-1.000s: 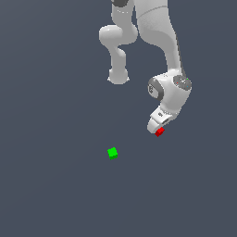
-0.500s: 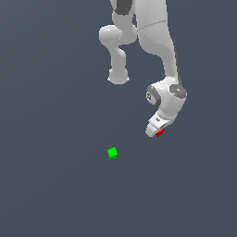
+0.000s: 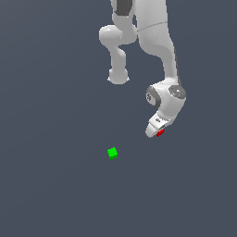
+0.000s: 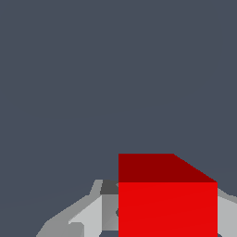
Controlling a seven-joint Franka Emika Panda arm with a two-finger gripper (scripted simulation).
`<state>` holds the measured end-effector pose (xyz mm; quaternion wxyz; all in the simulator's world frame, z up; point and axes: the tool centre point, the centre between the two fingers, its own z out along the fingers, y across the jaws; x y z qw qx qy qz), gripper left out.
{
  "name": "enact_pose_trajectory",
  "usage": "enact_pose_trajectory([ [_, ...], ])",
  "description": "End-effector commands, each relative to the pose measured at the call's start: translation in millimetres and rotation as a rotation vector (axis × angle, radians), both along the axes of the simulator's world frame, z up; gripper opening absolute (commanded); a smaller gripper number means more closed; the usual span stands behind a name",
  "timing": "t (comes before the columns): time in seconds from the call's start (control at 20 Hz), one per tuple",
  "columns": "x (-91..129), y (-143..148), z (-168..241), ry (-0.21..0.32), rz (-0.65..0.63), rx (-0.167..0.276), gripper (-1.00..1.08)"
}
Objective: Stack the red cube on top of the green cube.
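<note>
The red cube (image 3: pixel 160 133) shows as a small red patch at the tip of my white gripper (image 3: pixel 156 130), which is shut on it. In the wrist view the red cube (image 4: pixel 166 199) fills the space between the grey fingers (image 4: pixel 88 215), seen close up. The green cube (image 3: pixel 112 152) lies alone on the dark floor, toward the exterior view's left of the gripper and lower in the picture, well apart from it. The wrist view holds no sight of the green cube.
The arm's white base and elbow (image 3: pixel 118 55) stand behind, at the top of the exterior view. A plain dark grey floor (image 3: pixel 55 185) lies all around.
The gripper has come down and slightly toward the exterior view's left, onto the red cube, over the last second. The green cube has stayed put.
</note>
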<state>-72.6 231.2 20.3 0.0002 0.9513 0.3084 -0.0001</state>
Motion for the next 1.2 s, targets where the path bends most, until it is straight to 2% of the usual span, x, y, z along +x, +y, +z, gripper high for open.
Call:
enact_pose_trajectory([
  [0.0,0.0,0.3,-0.4,0.000,0.000,0.000,-1.00],
  [0.45,-0.4,-0.3,14.4,0.000,0.000,0.000,-1.00],
  [1.15,-1.0,0.1,93.5,0.000,0.001,0.000,-1.00],
])
